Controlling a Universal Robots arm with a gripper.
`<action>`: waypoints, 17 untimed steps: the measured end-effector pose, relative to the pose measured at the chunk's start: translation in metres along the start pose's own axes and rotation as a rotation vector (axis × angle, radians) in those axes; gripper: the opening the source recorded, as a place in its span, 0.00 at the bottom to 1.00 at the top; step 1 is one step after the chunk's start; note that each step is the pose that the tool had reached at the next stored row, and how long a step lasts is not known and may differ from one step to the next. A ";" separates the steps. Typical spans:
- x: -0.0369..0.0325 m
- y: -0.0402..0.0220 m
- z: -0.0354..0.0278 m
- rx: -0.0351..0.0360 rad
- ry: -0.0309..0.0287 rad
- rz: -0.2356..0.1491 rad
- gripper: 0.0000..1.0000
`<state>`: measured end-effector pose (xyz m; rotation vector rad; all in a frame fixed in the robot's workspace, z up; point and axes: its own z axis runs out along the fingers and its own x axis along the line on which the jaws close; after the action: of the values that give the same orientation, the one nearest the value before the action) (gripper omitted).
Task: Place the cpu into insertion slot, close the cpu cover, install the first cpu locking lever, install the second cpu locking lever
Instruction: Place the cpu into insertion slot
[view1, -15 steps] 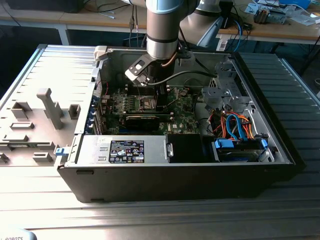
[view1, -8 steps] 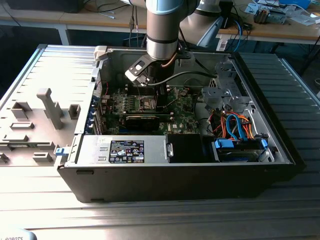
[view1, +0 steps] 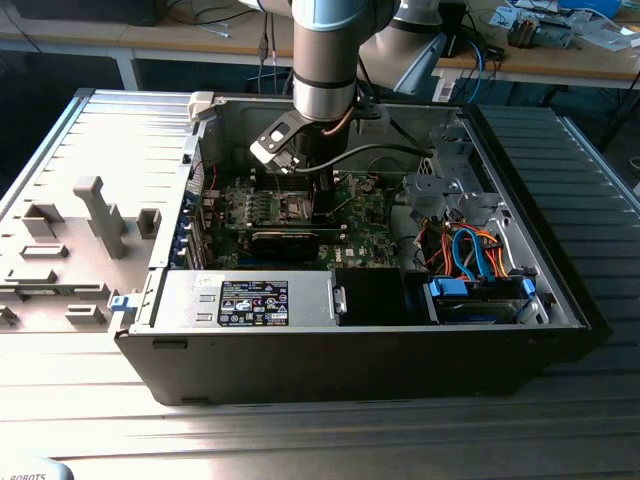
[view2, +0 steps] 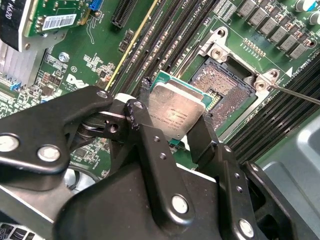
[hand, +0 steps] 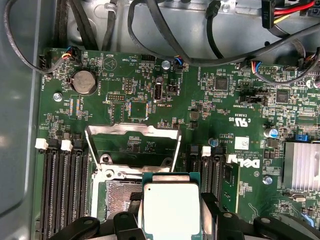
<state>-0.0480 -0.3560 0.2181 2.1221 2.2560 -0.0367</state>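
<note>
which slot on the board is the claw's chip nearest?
The square open socket with the silver rim and bare pin field; the claw holds the chip right beside it. Long narrow black slots flank it.

The cpu (view2: 176, 112) has a dull, smooth silver metal face. The gripper (view2: 174, 107) is matt black, the cpu cover (hand: 107, 131) shiny metal.

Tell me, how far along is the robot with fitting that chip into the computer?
Early on; nothing looks finished. In hand: the gripper is shut on the cpu, holding it by the insertion slot, whose pins are bare, so it is not seated. The cpu cover stands flipped open at the slot's edge. Left: seating the cpu, closing the cover, and fastening both locking levers.
</note>
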 end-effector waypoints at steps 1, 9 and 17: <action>0.0000 0.0000 0.0001 0.0000 -0.0001 0.000 0.54; 0.0001 0.0000 0.0020 0.0000 -0.0001 0.000 0.54; 0.0002 -0.0001 0.0038 0.0001 -0.0001 0.000 0.54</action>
<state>-0.0480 -0.3560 0.2143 2.1221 2.2559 -0.0369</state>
